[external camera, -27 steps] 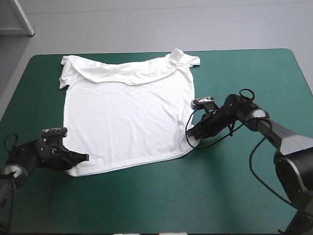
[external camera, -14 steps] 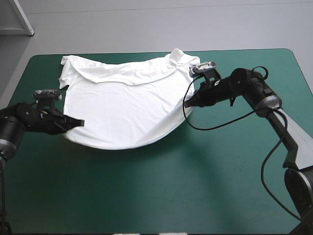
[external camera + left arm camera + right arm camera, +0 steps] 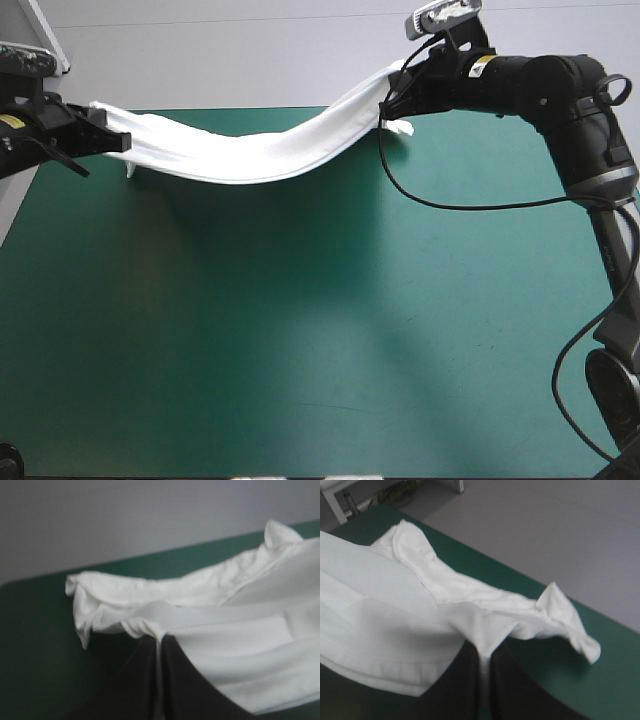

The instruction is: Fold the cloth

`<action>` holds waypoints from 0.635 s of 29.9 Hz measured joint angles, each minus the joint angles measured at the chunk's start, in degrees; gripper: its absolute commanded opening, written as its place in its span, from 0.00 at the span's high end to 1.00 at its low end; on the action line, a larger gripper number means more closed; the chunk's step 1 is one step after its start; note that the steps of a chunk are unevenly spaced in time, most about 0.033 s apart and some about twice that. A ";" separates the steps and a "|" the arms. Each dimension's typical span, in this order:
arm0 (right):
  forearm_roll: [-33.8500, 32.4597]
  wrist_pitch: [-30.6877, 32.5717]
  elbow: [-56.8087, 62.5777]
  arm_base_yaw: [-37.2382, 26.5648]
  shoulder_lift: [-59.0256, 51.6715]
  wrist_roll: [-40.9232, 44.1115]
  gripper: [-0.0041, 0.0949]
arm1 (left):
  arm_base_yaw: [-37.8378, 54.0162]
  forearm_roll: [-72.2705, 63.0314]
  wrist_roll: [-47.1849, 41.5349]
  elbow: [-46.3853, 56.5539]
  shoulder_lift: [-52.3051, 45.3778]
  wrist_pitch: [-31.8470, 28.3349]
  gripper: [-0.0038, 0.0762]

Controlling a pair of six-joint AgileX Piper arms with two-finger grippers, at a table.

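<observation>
The white T-shirt (image 3: 250,150) hangs stretched between my two raised grippers, sagging in a band over the far part of the teal-green table (image 3: 300,330). My left gripper (image 3: 118,143) is shut on the T-shirt's hem corner near the far left edge. At the far right, my right gripper (image 3: 388,106) is shut on the other hem corner. In the left wrist view the T-shirt (image 3: 235,625) is pinched between the black fingers (image 3: 159,647), a sleeve lying on the table ahead. The right wrist view shows the T-shirt (image 3: 395,610) held the same way at its gripper (image 3: 482,657), the other sleeve ahead.
The T-shirt casts a shadow on the teal-green cover beneath it. A white table leg (image 3: 45,35) stands beyond the far left corner. Grey floor lies past the table's far edge (image 3: 300,107).
Both grippers have lifted the hem corners off the table and carried them toward the far edge. The shirt, spread flat earlier, now hangs as a sagging band over its collar end.
</observation>
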 measured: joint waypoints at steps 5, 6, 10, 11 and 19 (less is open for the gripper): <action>0.00 0.68 -9.77 0.00 0.00 0.21 0.98 | 0.00 -3.34 2.93 -10.77 1.42 -0.12 0.93; 0.00 0.86 -12.04 0.00 0.00 0.27 0.98 | 0.00 -3.62 3.31 -13.14 1.72 -0.27 0.93; 0.00 1.16 -21.08 0.00 -0.07 0.47 0.98 | 0.00 -4.16 3.71 -21.99 2.50 -1.45 0.93; 0.00 1.21 -23.53 0.00 -0.21 0.47 0.98 | 0.00 -4.16 3.71 -24.21 2.54 -1.99 0.93; 0.50 0.78 -40.04 0.00 -1.24 0.61 0.98 | 0.00 -4.11 3.76 -39.91 2.21 -3.13 0.93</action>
